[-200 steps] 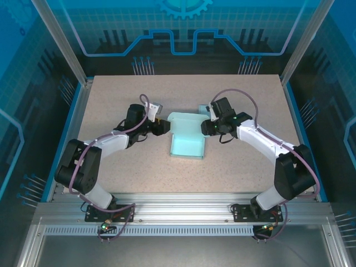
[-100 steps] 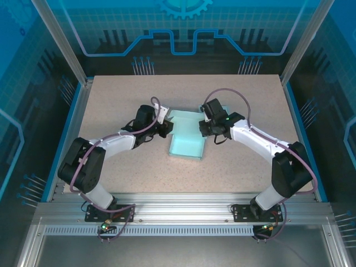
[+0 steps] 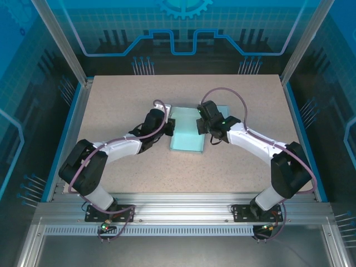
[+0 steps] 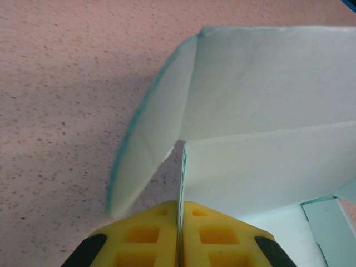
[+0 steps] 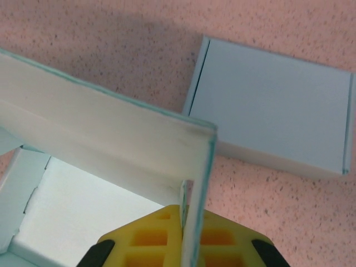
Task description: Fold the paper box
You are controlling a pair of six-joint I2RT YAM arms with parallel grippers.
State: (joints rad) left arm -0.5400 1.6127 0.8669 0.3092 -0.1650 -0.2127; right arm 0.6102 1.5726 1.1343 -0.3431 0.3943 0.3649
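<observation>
On the speckled tabletop (image 3: pixel 111 94), lid-folding is in hand on the paper box (image 3: pixel 185 139): left fingers (image 4: pixel 147 236) clamp the lid's 9 o'clock flap, right fingers (image 5: pixel 147 242) its 3 o'clock flap. Next, both likely need bringing over evenly.

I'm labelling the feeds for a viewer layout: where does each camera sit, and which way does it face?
Top external: above and behind the arms, looking down at the table; both arms show, left claw and right claw at the paper box.
Left wrist: on the left arm, facing along its yellow fingers, shut on a lid flap.
Right wrist: on the right arm, facing past its fingers, shut on another flap; closed box beyond.
Shared: all three see the paper box.
</observation>
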